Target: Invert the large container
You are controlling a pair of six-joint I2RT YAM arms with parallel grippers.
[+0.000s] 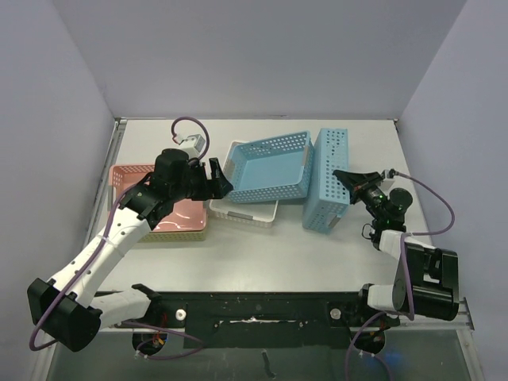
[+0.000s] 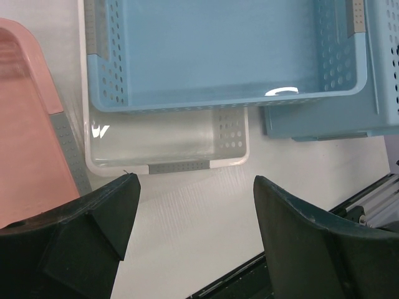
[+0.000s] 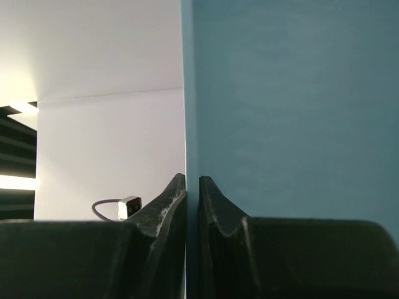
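Observation:
The large container (image 1: 326, 181) is a light blue perforated basket standing tilted up on one long side at the right of the table. My right gripper (image 1: 341, 176) is shut on its upper wall. In the right wrist view the blue wall (image 3: 293, 112) runs between the two closed fingers of that gripper (image 3: 192, 179). My left gripper (image 1: 222, 181) hovers open beside the left end of a smaller blue basket (image 1: 270, 168); in the left wrist view the left gripper (image 2: 196, 180) has only bare table between its fingers. The large container (image 2: 381, 68) shows at that view's right edge.
The smaller blue basket (image 2: 224, 50) rests on top of a white basket (image 2: 168, 152). A pink basket (image 1: 163, 208) lies under the left arm, at the table's left. Walls close in the table on the left, back and right. The black base rail (image 1: 262, 309) runs along the near edge.

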